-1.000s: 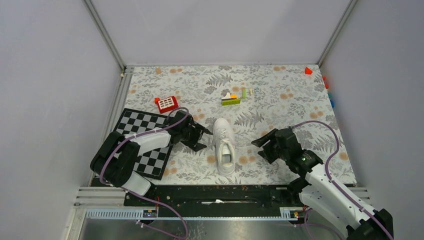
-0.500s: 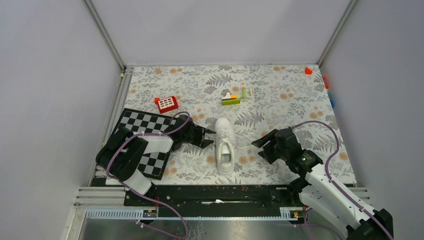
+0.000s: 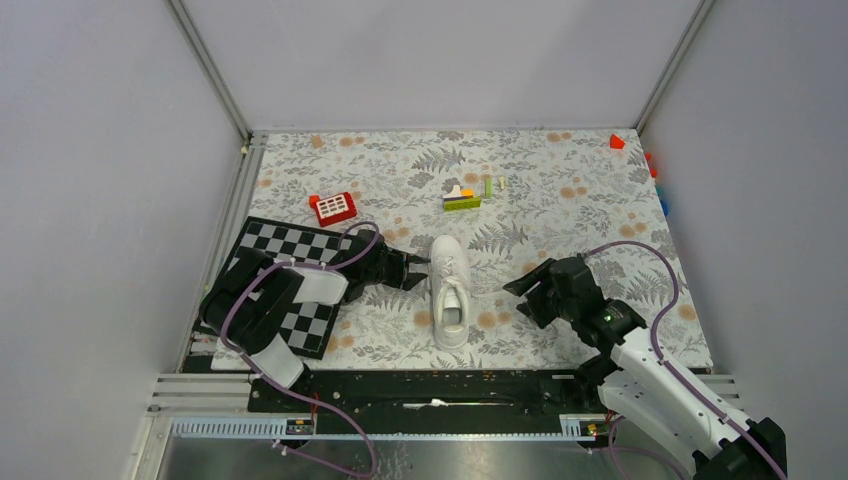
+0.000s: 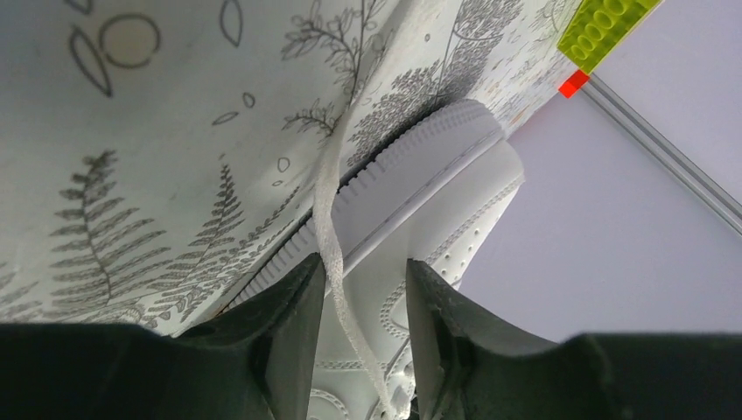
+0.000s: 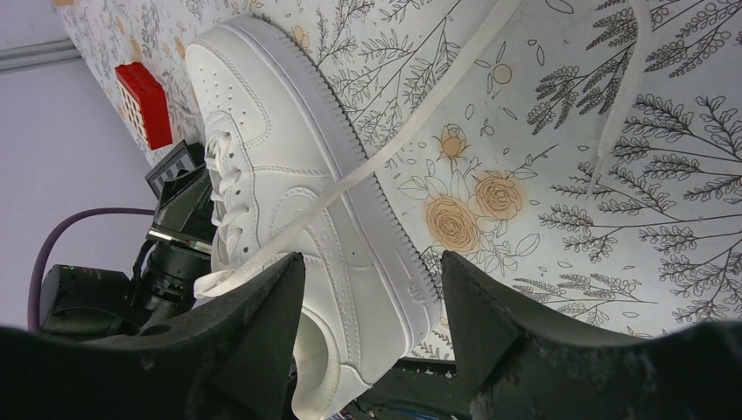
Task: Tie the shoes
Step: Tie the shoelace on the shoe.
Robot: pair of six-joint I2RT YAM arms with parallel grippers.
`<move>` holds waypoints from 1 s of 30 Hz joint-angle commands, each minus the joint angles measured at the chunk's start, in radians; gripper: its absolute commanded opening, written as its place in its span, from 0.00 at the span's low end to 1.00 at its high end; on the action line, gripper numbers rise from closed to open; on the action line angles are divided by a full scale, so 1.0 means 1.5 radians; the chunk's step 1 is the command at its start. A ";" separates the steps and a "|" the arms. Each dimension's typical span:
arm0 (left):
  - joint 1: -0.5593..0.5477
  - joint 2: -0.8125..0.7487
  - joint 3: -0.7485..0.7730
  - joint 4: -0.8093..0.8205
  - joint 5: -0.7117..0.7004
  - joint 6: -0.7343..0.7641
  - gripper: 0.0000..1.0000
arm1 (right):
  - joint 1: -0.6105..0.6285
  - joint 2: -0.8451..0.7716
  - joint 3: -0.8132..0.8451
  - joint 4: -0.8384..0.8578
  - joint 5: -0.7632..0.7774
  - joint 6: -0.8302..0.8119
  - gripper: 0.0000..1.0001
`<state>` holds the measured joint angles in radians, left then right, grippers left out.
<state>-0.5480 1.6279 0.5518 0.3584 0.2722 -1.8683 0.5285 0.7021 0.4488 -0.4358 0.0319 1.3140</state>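
Nothing is tied yet: my left claw [image 4: 363, 273] stands narrow around one loose lace [image 4: 325, 201] beside the shoe [image 3: 449, 285], not yet pinching it, and my right claw [image 5: 372, 262] gapes wide, empty.

We see the left gripper [image 3: 418, 267] is still near the centre of the top view, and its tips now meet the left side of the shoe [image 3: 449, 292]. Its jaws have narrowed, with a white lace [image 4: 325, 229] running between them. The left arm's [image 3: 262, 305] bulk has shifted up and right.
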 commanded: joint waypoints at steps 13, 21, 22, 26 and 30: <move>0.016 0.013 -0.031 0.007 -0.046 -0.033 0.32 | 0.001 -0.005 0.025 -0.013 0.001 -0.002 0.65; 0.016 0.008 0.013 -0.011 -0.037 -0.004 0.00 | 0.001 -0.009 0.023 -0.014 0.007 0.003 0.65; 0.016 -0.008 0.021 -0.034 -0.039 0.007 0.00 | 0.001 -0.009 0.024 -0.018 0.010 0.005 0.65; 0.019 -0.093 0.066 -0.146 -0.054 0.071 0.00 | 0.001 -0.007 0.024 -0.030 0.035 0.032 0.65; 0.025 -0.174 0.110 -0.250 -0.060 0.159 0.00 | 0.001 0.022 0.027 -0.015 0.046 0.086 0.66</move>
<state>-0.5217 1.5055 0.6140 0.1543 0.2153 -1.7618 0.5285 0.7010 0.4519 -0.4545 0.0486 1.3529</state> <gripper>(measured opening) 0.010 0.655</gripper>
